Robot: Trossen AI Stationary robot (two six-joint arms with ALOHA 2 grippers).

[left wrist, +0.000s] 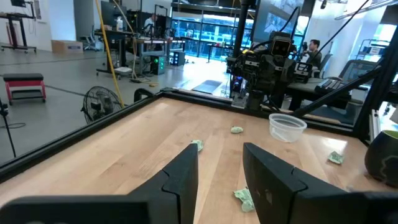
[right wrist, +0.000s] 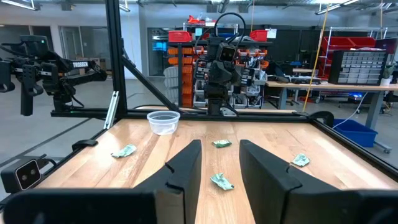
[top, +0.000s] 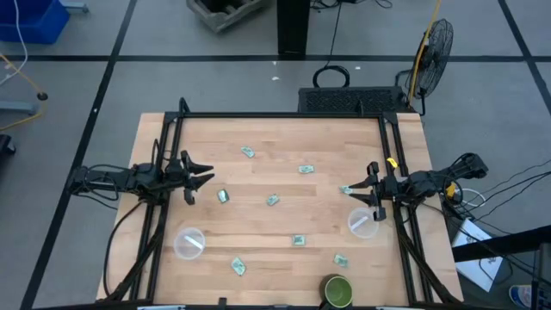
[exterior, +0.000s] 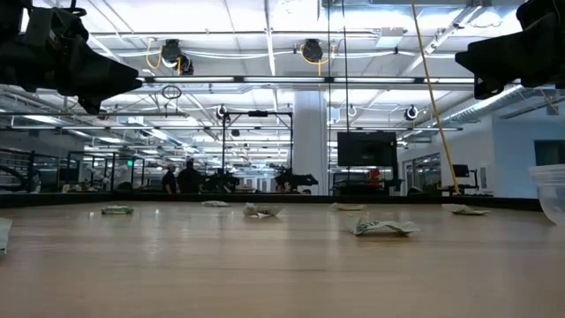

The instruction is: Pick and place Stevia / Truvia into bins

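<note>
Lying scattered across the wooden tabletop (top: 258,215): eight small green-and-white Stevia packets (top: 272,200), all flat on the wood, none held and none in a cup. Two clear bins: left bin (top: 189,243) near the left-front area, right bin (top: 362,222) just beside the right claw, both with no packets visible inside. Dark green cup (top: 337,291) at the near edge, right of centre. Left claw (top: 203,177) at the left side, raised off the wood, fingers partly open, holding nothing. Right claw (top: 350,192) at the right side, fingers parted, holding nothing, one packet close by its tips.
</note>
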